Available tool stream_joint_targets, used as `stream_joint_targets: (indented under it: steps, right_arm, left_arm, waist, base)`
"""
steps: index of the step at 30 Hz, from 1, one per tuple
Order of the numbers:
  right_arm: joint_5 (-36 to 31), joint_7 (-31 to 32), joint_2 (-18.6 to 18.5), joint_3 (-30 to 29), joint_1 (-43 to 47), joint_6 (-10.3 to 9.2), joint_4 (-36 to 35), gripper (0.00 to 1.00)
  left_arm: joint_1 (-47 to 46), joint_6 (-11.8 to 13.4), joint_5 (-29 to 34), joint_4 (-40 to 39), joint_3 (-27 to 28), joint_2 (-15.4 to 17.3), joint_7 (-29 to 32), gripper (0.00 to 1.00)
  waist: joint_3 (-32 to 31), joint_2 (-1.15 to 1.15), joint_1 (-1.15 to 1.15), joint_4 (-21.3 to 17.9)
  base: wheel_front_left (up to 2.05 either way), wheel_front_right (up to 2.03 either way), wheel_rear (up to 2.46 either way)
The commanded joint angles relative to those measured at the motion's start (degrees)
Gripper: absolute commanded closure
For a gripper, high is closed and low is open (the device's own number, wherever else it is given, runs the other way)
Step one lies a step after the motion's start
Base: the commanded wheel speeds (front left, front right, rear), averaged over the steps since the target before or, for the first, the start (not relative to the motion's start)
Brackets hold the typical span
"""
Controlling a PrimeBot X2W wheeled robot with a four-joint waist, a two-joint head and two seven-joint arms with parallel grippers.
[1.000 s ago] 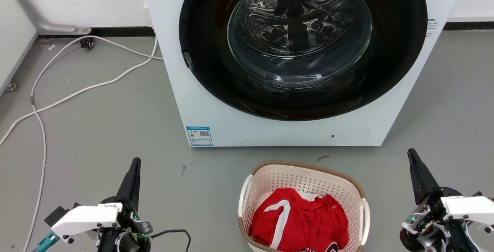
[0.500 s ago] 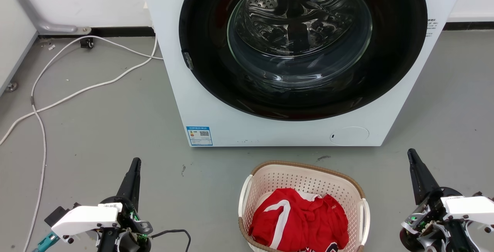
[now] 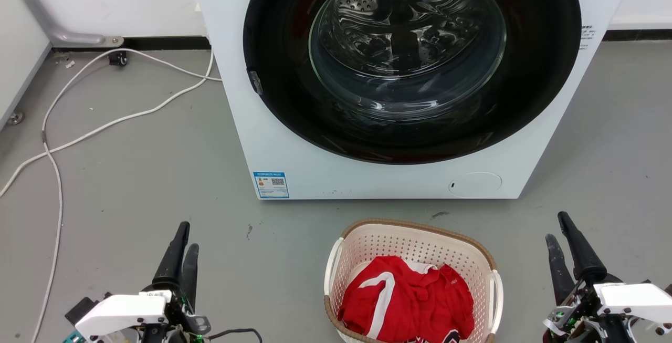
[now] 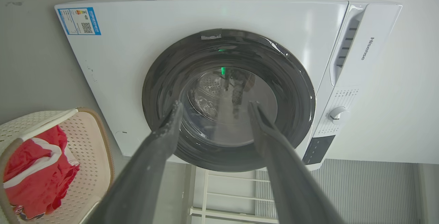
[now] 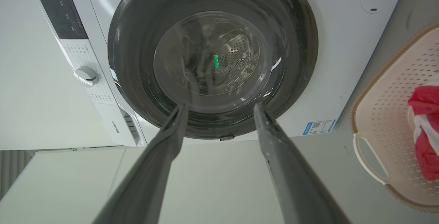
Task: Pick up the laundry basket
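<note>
**On the floor (image 3: 157, 175): laundry basket (image 3: 415, 248) untouched**

In front of the washing machine (image 3: 294, 138), the laundry basket is set upright — a red garment (image 3: 409, 301) is heaped inside it. The left gripper (image 3: 188, 237) and the right gripper (image 3: 556, 227) are held well apart from it, one on each side. The fingers are spread on both — nothing is gripped.

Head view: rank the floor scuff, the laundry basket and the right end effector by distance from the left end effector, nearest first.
1. The floor scuff, just right of the left end effector.
2. The laundry basket, centre, in front of the washer.
3. The right end effector, far right.
</note>
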Motion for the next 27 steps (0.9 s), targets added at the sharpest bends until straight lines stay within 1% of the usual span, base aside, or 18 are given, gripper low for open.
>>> stream_joint_targets:
  steps: [1,7,13,14,19,20,27]
  right_arm:
    - [-1.34,-0.92,-0.15,0.1,-1.02,0.01,-1.37,0.0]
    - [-5.84,-2.34,-0.15,-0.24,-0.84,0.01,-2.58,0.0]
    - [-13.92,-3.95,-0.15,0.02,-0.49,0.01,-5.08,0.0]
    - [-16.49,-4.47,-0.16,0.28,-0.33,0.01,-5.89,0.0]
    - [-23.64,-5.7,-0.16,1.08,0.17,0.01,-7.82,0.0]
    - [-23.64,-5.7,-0.16,1.08,0.17,0.01,-7.82,0.0]
    - [-34.5,-7.32,-0.16,1.97,1.11,0.01,-9.08,0.0]
  left_arm:
    - [-0.94,-0.01,1.38,-1.92,-0.15,0.18,-0.92,0.0]
    - [-0.59,-0.01,5.01,-3.21,0.02,0.2,-2.35,0.0]
    - [-0.35,0.08,12.37,-4.94,0.11,0.23,-3.95,0.0]
    - [-0.17,0.11,15.41,-5.63,-0.13,0.24,-4.46,0.0]
    - [0.42,1.16,21.4,-7.4,-0.81,0.26,-5.7,0.0]
    - [0.42,1.16,21.4,-7.4,-0.81,0.26,-5.7,0.0]
    - [1.3,3.39,30.37,-8.19,-2.24,0.28,-7.32,0.0]
  waist:
    - [0.04,0.0,0.0,0.01]
    - [0.1,0.0,0.0,0.03]
    - [0.21,0.0,0.0,0.05]
    - [0.24,0.0,0.0,0.04]
    - [0.32,0.0,0.0,0.03]
    - [0.32,0.0,0.0,0.03]
    - [0.36,0.0,0.0,0.05]
  base:
    - [0.0,0.0,0.0]
    - [0.0,0.0,0.0]
    - [0.0,0.0,0.0]
    - [0.0,0.0,0.0]
    - [0.0,0.0,0.0]
    - [0.0,0.0,0.0]
    - [0.0,0.0,0.0]
